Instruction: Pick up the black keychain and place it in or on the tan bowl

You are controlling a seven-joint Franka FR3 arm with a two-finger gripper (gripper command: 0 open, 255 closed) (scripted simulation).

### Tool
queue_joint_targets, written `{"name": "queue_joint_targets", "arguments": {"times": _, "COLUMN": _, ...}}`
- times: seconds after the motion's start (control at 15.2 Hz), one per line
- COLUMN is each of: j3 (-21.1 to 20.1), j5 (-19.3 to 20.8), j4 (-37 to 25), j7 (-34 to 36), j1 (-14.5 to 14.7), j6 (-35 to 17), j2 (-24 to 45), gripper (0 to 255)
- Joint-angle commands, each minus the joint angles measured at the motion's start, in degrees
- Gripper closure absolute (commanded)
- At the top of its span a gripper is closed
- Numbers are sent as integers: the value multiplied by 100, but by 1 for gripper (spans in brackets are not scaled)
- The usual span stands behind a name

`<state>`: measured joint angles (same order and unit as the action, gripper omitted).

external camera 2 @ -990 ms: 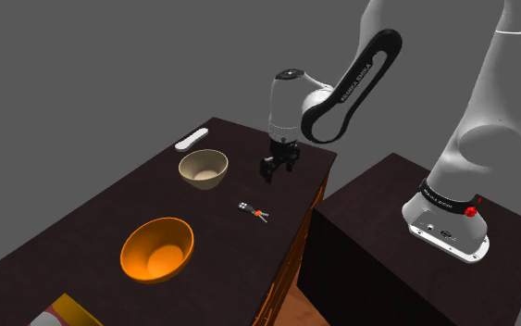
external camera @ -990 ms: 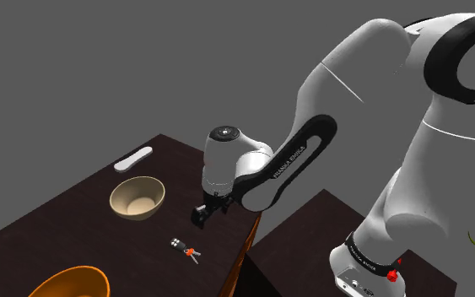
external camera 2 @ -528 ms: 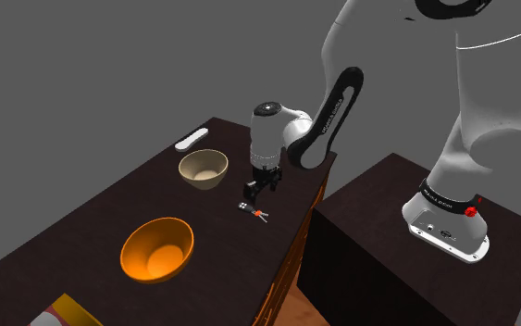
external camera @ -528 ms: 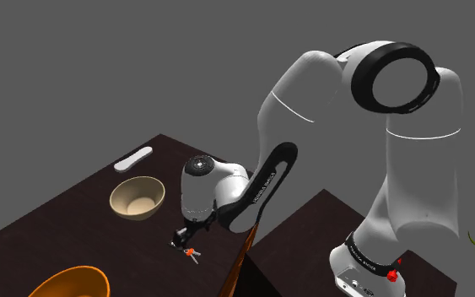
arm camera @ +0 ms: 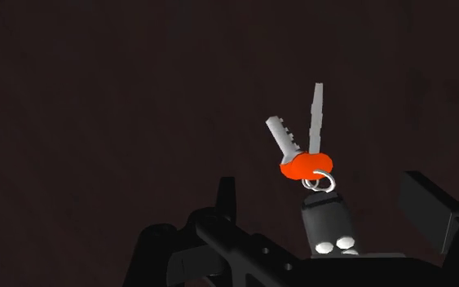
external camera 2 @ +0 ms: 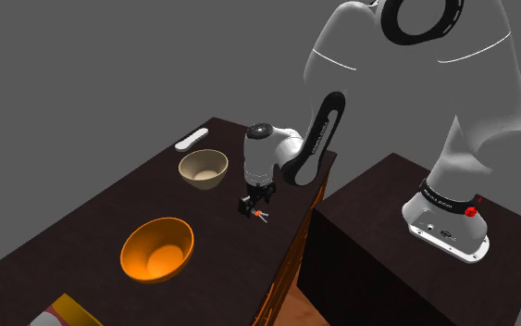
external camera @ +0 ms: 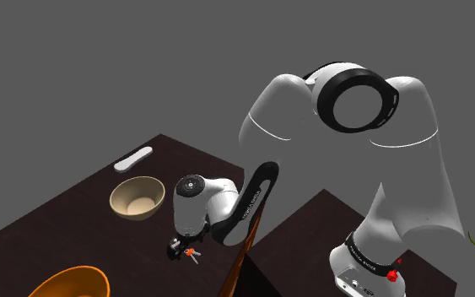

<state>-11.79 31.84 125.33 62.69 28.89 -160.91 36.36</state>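
Observation:
The keychain (arm camera: 325, 228) is a black fob with a ring, an orange key head and two silver keys; it lies on the dark table (external camera: 75, 219) near the table's edge. My gripper (arm camera: 325, 200) is down at the table with its fingers apart on either side of the black fob, not clasping it. In the shoulder view the gripper (external camera: 176, 247) sits right over the keychain (external camera: 192, 252), partly hiding it. The tan bowl (external camera: 137, 198) stands upright and empty a short way beyond, toward that view's upper left. The second exterior view has the gripper (external camera 2: 246, 206), keychain (external camera 2: 261, 217) and tan bowl (external camera 2: 203, 169).
An orange bowl (external camera 2: 157, 250) stands on the table in the second exterior view's lower left of the keychain. A flat white object (external camera 2: 191, 140) lies behind the tan bowl. A yellow box (external camera 2: 64, 313) pokes in at the table's near end. The table edge (external camera 2: 291, 241) runs just beside the keychain.
The arm has folded down and the gripper has dropped from above the table beside the tan bowl onto the keychain. The keychain and bowls have not moved.

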Motion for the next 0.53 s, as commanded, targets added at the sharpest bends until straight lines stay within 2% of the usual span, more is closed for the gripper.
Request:
{"name": "queue_joint_targets", "arguments": {"times": 0.0, "j3": 94, "j5": 70, "j4": -92, "j7": 52, "j1": 67, "j6": -94, "j2": 174, "gripper": 0}}
{"name": "queue_joint_targets", "arguments": {"times": 0.46, "j3": 119, "j5": 87, "j4": -116, "j7": 67, "j1": 86, "j6": -119, "j2": 220, "gripper": 0}}
